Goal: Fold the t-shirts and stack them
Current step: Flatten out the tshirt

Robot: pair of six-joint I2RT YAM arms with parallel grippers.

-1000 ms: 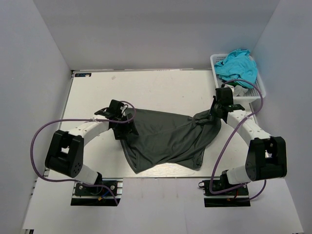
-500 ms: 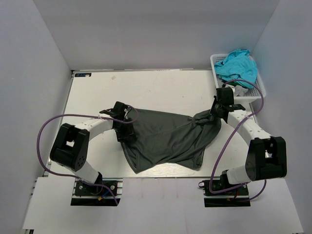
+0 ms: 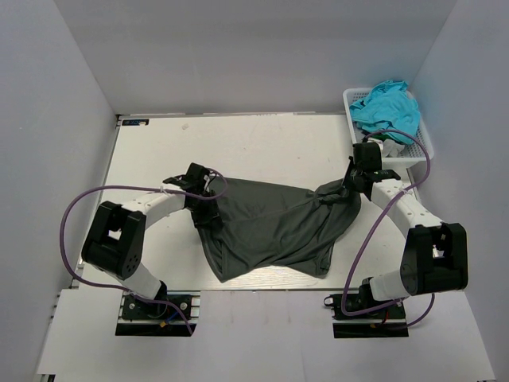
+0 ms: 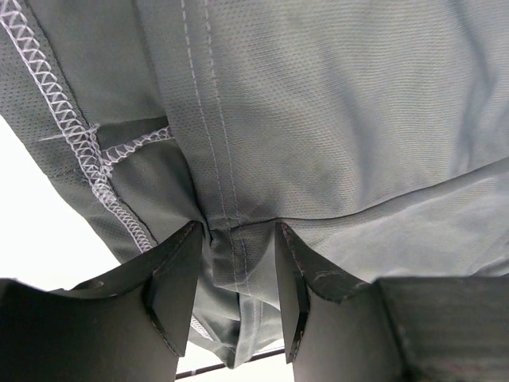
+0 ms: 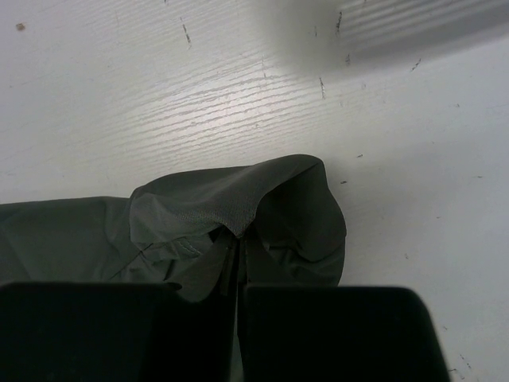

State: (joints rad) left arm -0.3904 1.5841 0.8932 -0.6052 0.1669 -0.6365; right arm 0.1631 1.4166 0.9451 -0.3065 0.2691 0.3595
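Charcoal tee [image 3: 274, 227] lay crumpled mid surface [image 3: 262, 147], stretched btwn both arms. R end effector [image 5: 238, 288] pressed together, pinching a bunched end. L end effector [image 4: 238, 294] straddled a hem seam, cloth btwn its fingers — couldn't tell if pinched.

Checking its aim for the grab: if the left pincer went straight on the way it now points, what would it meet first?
The dark grey shirt: its hemmed edge lies between the fingers of the left pincer, so cloth comes first.
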